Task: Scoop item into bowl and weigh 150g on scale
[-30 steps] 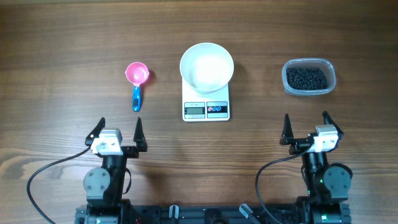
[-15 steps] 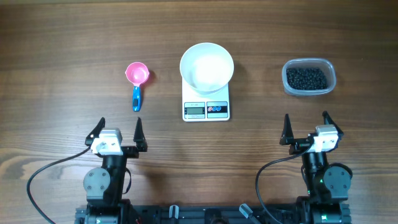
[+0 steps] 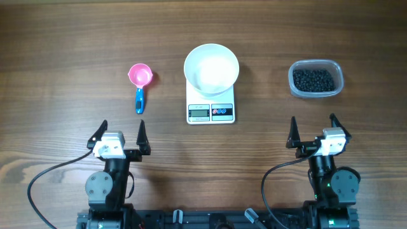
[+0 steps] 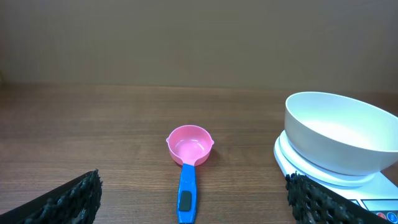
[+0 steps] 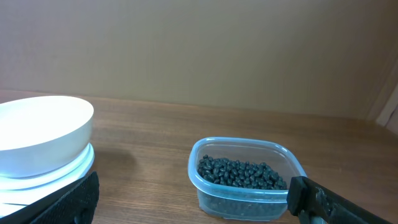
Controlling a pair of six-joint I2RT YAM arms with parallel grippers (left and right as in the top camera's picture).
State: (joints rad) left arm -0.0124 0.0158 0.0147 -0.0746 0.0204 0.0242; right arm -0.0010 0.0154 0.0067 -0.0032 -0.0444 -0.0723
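at the near edge of the table (image 3: 63, 51), both of your claws stand spread wide and hold nothing: the left gripper (image 3: 123, 125) sits at about 7 o'clock of the overhead view, the right gripper (image 3: 312, 121) at about 5 o'clock. the coming move turns on the pink scoop (image 3: 140, 89). it lies near 1 o'clock from the left gripper and apart from it. its blue handle runs along the 12-to-6 line, with the cup at the far end and the handle tip pointing back toward you. the left arm is plainly the nearer one, so by the look of it the scoop is that arm's to take, jaws set across the handle from 9 to 3. the item (image 3: 313, 80) is a dark heap in a clear tub (image 3: 317, 62), straight off at 12 o'clock from the right gripper and well apart from the scoop. between scoop and tub, the white bowl (image 3: 212, 69) sits on the scale (image 3: 211, 113), empty as far as you can see, with the scale's display at its 6 o'clock side. nothing is scooped yet.
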